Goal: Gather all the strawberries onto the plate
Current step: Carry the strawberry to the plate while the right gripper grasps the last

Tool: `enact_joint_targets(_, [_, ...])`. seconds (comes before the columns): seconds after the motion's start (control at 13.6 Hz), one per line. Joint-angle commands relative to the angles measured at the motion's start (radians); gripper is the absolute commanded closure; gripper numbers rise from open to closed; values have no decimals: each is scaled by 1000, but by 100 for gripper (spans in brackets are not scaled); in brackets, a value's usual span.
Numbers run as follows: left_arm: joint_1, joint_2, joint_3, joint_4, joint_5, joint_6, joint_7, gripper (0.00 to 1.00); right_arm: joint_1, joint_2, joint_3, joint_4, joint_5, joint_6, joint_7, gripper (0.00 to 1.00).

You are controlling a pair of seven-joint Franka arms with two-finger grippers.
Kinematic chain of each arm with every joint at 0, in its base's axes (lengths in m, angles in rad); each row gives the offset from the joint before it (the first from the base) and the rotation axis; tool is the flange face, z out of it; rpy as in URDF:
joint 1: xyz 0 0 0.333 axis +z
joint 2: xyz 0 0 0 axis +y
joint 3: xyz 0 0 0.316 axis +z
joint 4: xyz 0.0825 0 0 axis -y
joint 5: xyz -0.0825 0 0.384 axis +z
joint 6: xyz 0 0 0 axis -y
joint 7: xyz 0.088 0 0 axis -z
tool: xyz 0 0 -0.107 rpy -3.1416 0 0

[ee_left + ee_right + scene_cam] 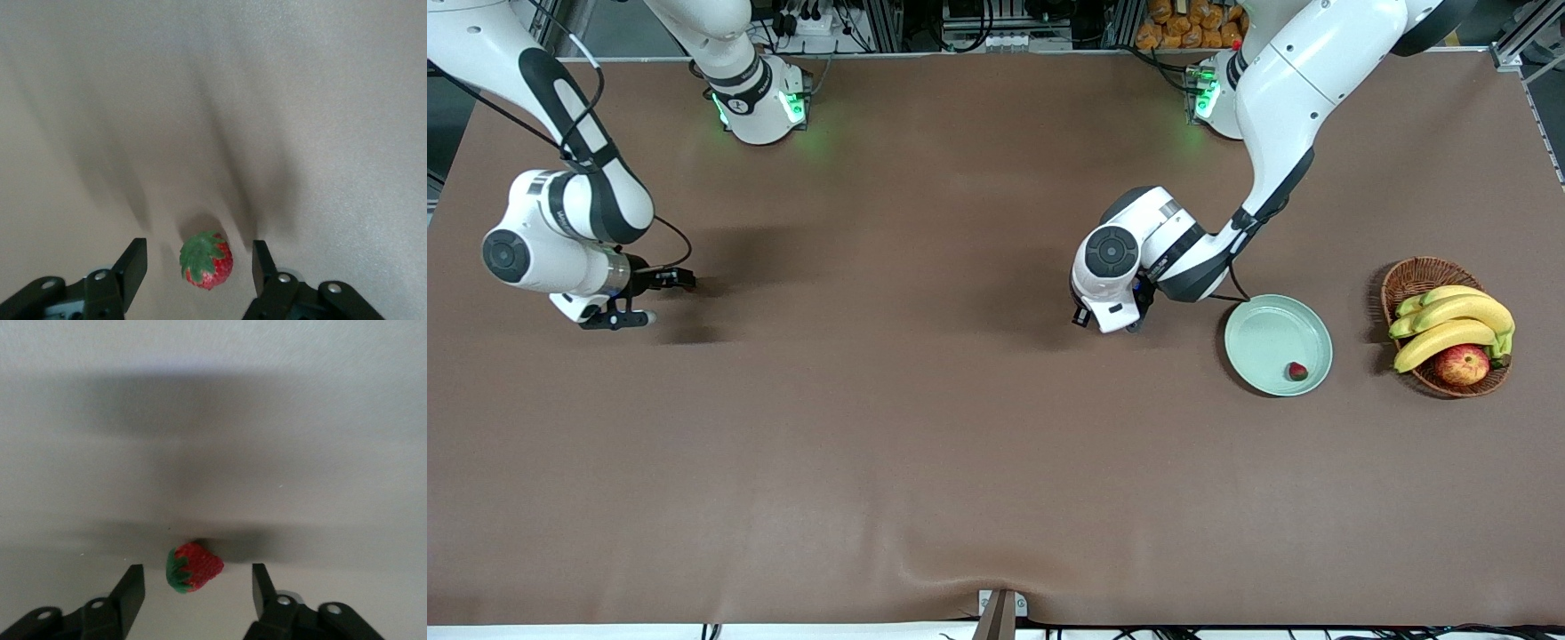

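the right gripper (636, 302) hung low over the bare brown table (925, 444) near the right arm's end, jaws spread wide. its wrist view showed a strawberry (193, 567) lying on the cloth between the open fingers (131, 587), untouched; the front view hid that berry under the hand. the left gripper (1112, 324) sat low just beside the plate (1263, 333), its jaws wide too, with a second strawberry (207, 260) between them, seen only from its wrist. a third strawberry (1297, 371) lay in the plate near its front rim. a wicker basket (1414, 277) of bananas (1449, 324) and an apple (1462, 364) stood beside the plate, toward the left arm's end.
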Motion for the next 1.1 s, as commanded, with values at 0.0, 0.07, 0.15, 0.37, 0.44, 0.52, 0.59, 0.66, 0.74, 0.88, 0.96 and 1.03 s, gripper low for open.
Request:
enact_joint_targets(0.0, [-4,4,-1,-6,27,20,-30,35,-16,1,16,-29,-18,36,-2,37])
enact_joint_targets(0.07, [-4,10,-1,-6,27,20,-30,35,-16,7,16,-30,-18,46,-2,43])
enact_joint_targets(0.15, [-4,10,-1,-4,27,20,-30,35,-17,11,16,-30,-17,48,-2,58])
enact_joint_targets(0.37, [-4,22,-1,-4,27,24,-30,35,-11,17,16,-30,-18,62,-3,73])
enact_joint_targets(0.44, [-5,22,-1,-4,27,31,-30,35,-11,24,16,-30,-18,68,-3,72])
enact_joint_targets(0.52, [-5,22,-1,-4,27,36,-30,36,-11,28,16,-30,-18,69,-3,71])
enact_joint_targets(0.59, [-5,22,-1,-3,25,36,-30,39,-11,28,16,-30,-18,68,-3,73])
enact_joint_targets(0.66, [-8,23,-1,-3,25,37,-30,43,-11,28,16,-29,-18,68,-6,81])
enact_joint_targets(0.74, [-11,25,-1,-3,25,37,-30,48,-11,28,16,-29,-18,69,-6,94])
enact_joint_targets(0.88, [-11,31,-1,-1,29,37,-30,62,-11,28,19,-26,-18,66,-3,100])
enact_joint_targets(0.96, [-10,30,-1,0,44,37,-29,71,-8,25,22,-21,-17,62,-3,100])
enact_joint_targets(1.03, [-5,25,-1,3,47,36,-29,77,1,19,32,-16,-17,54,3,100])
